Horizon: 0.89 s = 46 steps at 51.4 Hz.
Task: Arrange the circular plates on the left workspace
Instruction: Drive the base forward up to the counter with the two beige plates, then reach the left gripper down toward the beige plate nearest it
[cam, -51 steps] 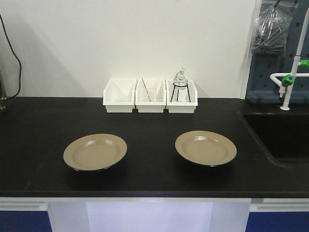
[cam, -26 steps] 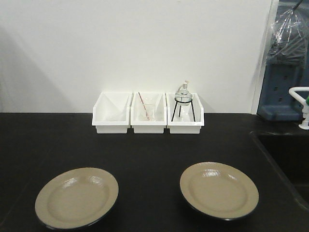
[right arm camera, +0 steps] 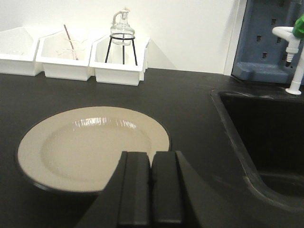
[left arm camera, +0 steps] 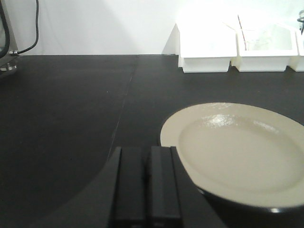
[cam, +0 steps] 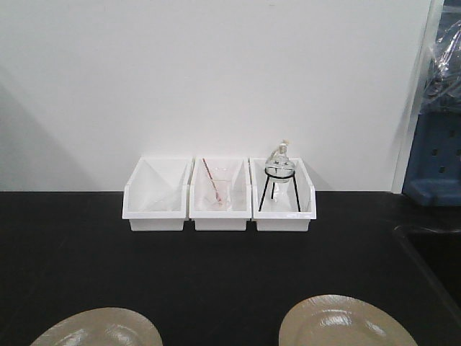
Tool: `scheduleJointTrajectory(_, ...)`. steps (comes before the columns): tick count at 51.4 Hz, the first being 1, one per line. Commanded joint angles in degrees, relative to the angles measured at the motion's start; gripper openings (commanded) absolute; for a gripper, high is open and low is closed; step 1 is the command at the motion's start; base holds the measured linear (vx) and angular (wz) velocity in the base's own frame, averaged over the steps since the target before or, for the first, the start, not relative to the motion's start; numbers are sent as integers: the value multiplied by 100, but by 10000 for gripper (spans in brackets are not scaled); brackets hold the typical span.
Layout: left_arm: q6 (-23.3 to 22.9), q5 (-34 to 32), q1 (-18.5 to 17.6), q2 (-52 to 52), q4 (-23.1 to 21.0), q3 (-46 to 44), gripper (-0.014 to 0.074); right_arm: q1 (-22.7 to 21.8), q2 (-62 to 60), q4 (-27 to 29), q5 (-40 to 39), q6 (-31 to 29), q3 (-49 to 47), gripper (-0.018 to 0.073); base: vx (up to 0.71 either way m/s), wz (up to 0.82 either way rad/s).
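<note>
Two tan circular plates lie on the black countertop (cam: 216,267). The front view cuts both at its bottom edge: the left plate (cam: 97,328) and the right plate (cam: 346,323). In the left wrist view the left plate (left arm camera: 237,147) sits just right of my left gripper (left arm camera: 145,152), which is shut and empty, above the counter. In the right wrist view the right plate (right arm camera: 92,145) lies ahead and left of my right gripper (right arm camera: 151,156), also shut and empty, its tips over the plate's near rim.
Three white bins stand against the back wall: an empty left bin (cam: 155,194), a middle bin (cam: 220,194) with a glass rod, and a right bin (cam: 282,194) with a flask on a tripod. A recessed sink (right arm camera: 266,142) and tap (right arm camera: 294,52) lie to the right.
The front view has moved closer to the wall and counter; the bins look larger and both plates have slid down to the bottom edge of the frame.
</note>
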Motion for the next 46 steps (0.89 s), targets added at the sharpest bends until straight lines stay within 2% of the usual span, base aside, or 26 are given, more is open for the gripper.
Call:
scheduleJointTrajectory(1,-44,-510,-38,-88,-11,113,0,-15,-81,-53,-482,-3,124,-5,21,1)
scheduleJointTrajectory(34,-36,-590,-38,-88,-10,113,0,-15,-81,-70,-512,-94,124,-5,7,1)
scheduleJointTrajectory(41,-42,-994,-38,-88,-10,113,0,-15,-81,-70,-533,-94,124,-5,0,0)
scheduleJointTrajectory(46,-42,-1638,-38,-88,-10,101,0,-15,-81,-58,-745,-94,124,-5,0,0)
